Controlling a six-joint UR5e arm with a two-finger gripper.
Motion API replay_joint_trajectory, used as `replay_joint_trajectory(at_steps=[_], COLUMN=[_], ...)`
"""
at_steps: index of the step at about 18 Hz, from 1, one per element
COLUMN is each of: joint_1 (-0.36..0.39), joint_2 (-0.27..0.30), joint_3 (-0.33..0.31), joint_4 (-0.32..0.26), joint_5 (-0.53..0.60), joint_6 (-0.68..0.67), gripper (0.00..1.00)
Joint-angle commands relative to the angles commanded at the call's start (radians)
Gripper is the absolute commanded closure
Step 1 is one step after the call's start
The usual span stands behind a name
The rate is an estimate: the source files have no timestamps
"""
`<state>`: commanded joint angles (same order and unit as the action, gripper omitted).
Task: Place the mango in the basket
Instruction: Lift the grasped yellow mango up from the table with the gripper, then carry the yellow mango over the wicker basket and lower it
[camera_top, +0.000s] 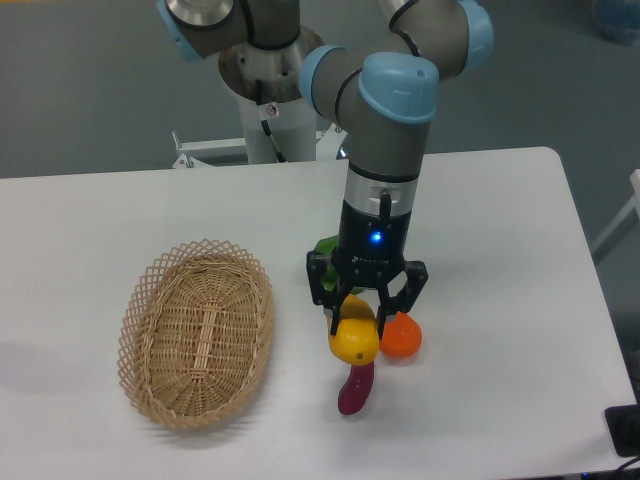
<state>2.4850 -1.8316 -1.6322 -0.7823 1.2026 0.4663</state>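
The mango (354, 338) is a yellow oval fruit held between the fingers of my gripper (359, 312), right of the basket. The gripper points down and is shut on the mango; the fruit is lifted off the table. The basket (196, 332) is an oval tan wicker basket lying empty on the left part of the white table, about a hand's width left of the gripper.
A round orange (401, 337) sits just right of the mango, close to the right finger. A purple sweet potato (356, 388) lies just below the mango. A green object (326, 246) is partly hidden behind the gripper. The table's front edge is near.
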Motion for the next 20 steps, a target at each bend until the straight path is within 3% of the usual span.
replay_joint_trajectory(at_steps=[11, 20], joint_1=[-0.034, -0.19], joint_2=[0.003, -0.018], joint_3=[-0.021, -0.069], joint_4=[-0.003, -0.005], joint_5=[0.066, 0.193], joint_6=[-0.011, -0.132], gripper=[0.48, 0.47])
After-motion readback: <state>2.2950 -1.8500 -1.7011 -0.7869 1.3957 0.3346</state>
